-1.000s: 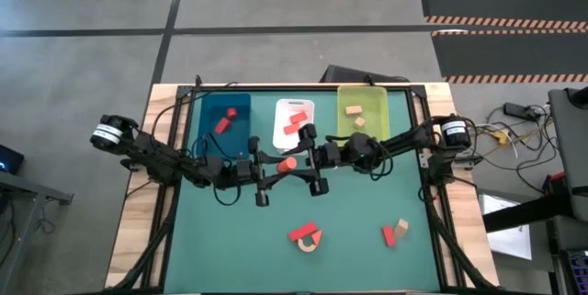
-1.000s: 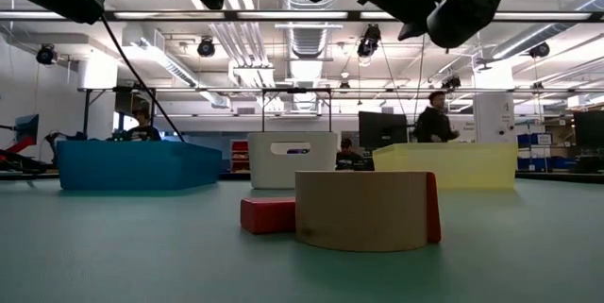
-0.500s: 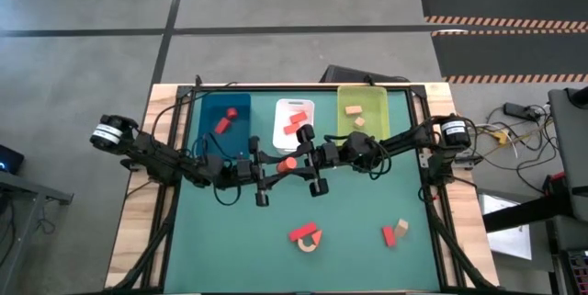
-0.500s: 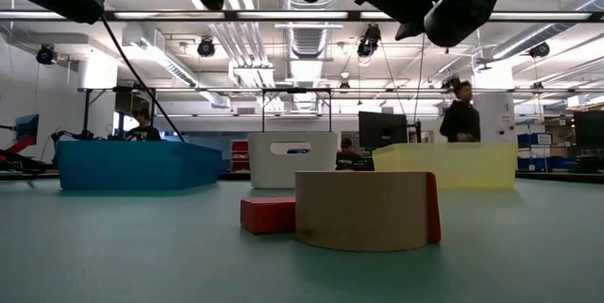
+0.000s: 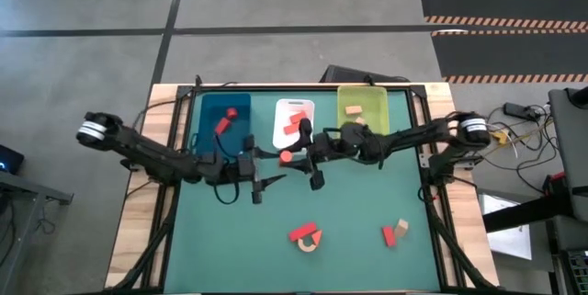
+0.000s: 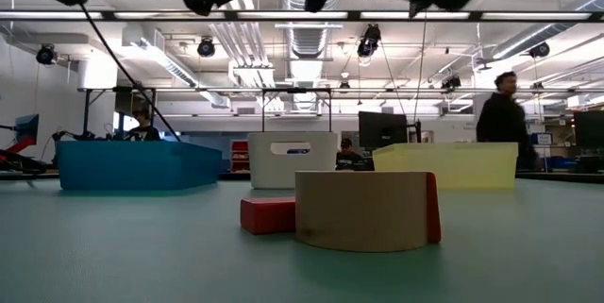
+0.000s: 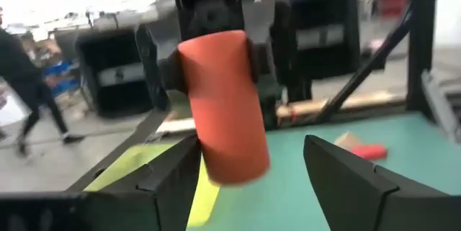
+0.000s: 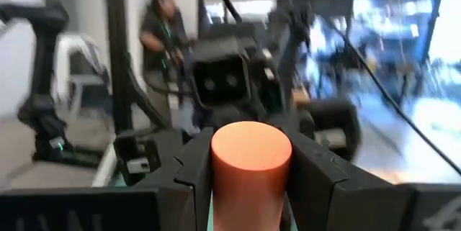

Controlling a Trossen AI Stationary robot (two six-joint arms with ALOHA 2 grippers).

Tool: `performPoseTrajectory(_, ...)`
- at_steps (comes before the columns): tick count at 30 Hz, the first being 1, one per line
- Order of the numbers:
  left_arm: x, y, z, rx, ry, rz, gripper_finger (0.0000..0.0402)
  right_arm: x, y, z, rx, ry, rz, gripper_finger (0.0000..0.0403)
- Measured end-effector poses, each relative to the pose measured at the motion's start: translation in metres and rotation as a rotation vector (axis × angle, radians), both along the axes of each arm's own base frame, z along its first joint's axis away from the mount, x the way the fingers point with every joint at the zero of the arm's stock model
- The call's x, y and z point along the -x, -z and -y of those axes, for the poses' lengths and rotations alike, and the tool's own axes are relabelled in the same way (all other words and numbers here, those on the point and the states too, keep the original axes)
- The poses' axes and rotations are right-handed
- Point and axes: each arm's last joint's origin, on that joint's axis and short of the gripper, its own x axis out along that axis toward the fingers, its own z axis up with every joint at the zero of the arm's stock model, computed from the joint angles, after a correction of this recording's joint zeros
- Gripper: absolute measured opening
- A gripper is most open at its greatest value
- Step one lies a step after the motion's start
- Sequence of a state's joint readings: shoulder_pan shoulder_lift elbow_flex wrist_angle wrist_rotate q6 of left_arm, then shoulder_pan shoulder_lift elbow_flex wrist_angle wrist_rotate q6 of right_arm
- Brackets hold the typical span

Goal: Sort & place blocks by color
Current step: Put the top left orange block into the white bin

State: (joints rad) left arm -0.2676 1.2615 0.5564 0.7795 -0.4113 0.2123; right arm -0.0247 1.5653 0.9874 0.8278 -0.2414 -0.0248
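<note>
My right gripper (image 5: 292, 155) hovers over the table just in front of the white tray (image 5: 294, 120), shut on a red cylinder block (image 5: 287, 157). My left gripper (image 5: 269, 185) is open, a little to the cylinder's left and nearer side, touching nothing. In the left wrist view the cylinder (image 7: 223, 109) shows ahead of my open left fingers (image 7: 173, 180). A tan arch piece (image 5: 308, 243) and a red block (image 5: 301, 232) lie on the mat. A red and a tan block (image 5: 395, 232) lie farther right. My right gripper pinches the red cylinder between its two fingers (image 8: 198, 166), one on each curved side (image 8: 250, 180). It comes in level from the table's right. The cylinder stands upright across the fingers, and it is lifted clear of the table.
Three trays stand along the far edge: blue (image 5: 225, 125) with red blocks, white with red blocks, yellow-green (image 5: 361, 104) with tan blocks. In the low view the arch (image 6: 363, 210) and red block (image 6: 267, 215) stand near. A person (image 6: 500, 119) walks in the room behind.
My left gripper has opened and let go of the red cylinder. My right gripper has closed on the cylinder and carried it slightly toward the far edge. Both arms have risen in the low view. The blocks on the mat have stayed put.
</note>
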Motion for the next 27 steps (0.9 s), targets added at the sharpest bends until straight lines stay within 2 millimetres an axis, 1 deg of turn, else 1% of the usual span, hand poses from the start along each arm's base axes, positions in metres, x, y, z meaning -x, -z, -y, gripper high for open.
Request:
performPoseTrajectory(5,0.021,-0.008,-0.007,-0.036,-0.062,-0.118,0.0230,0.001,-0.030,0.007,0.048,0.162,-0.292,0.0119)
performPoseTrajectory(9,0.036,-0.013,-0.012,-0.053,-0.089,-0.172,0.0230,0.000,-0.054,0.013,0.101,0.306,-0.519,0.0119)
performPoseTrajectory(13,0.047,-0.018,-0.016,-0.056,-0.122,-0.180,0.0231,-0.004,-0.068,0.028,0.093,0.383,-0.706,0.0119)
performPoseTrajectory(17,0.052,-0.021,-0.018,-0.049,-0.145,-0.160,0.0231,-0.010,-0.070,0.051,0.063,0.438,-0.869,0.0119)
performPoseTrajectory(20,0.055,-0.020,-0.019,-0.051,-0.146,-0.163,0.0231,-0.015,-0.065,0.071,0.051,0.473,-0.978,0.0119)
performPoseTrajectory(23,0.060,-0.019,-0.020,-0.049,-0.152,-0.156,0.0231,-0.021,-0.055,0.091,0.058,0.497,-1.070,0.0119)
performPoseTrajectory(27,0.068,-0.019,-0.024,-0.049,-0.202,-0.137,0.0231,-0.033,-0.037,0.115,0.061,0.510,-1.152,0.0119)
